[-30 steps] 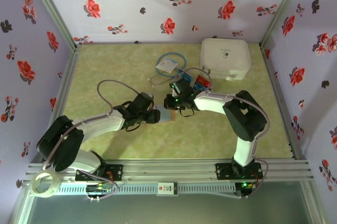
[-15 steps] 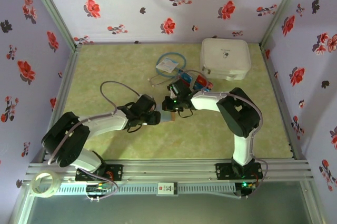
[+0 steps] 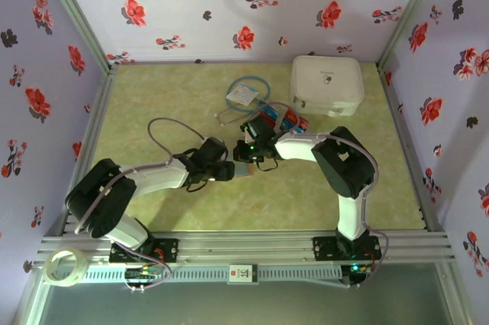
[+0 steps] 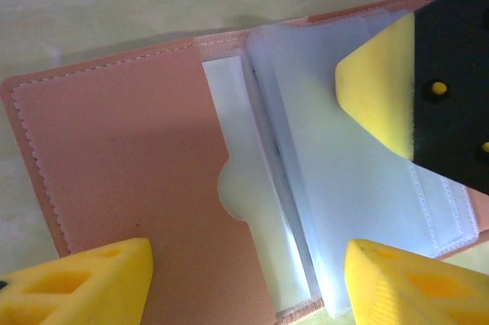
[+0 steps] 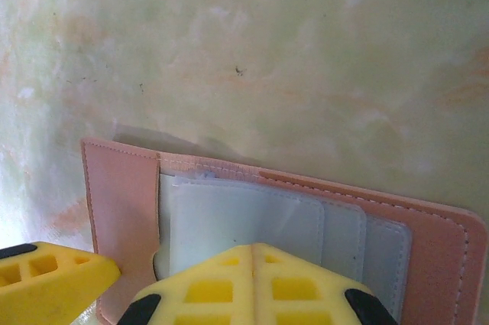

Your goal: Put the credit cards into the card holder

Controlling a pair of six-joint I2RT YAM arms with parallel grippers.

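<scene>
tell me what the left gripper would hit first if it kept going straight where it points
The open card holder. It lies directly ahead of the left gripper, its pink flap and clear sleeves seen between the open jaws. Depth is unclear, so the gap left cannot be judged.

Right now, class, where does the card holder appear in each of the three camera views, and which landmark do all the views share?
Top external: the card holder is a small tan patch near the centre of the table.
Left wrist: the card holder lies open across most of the picture, with its clear sleeves on the right.
Right wrist: the card holder spans the lower half, sleeves in its middle.
Shared landmark: the green table under it.
</scene>
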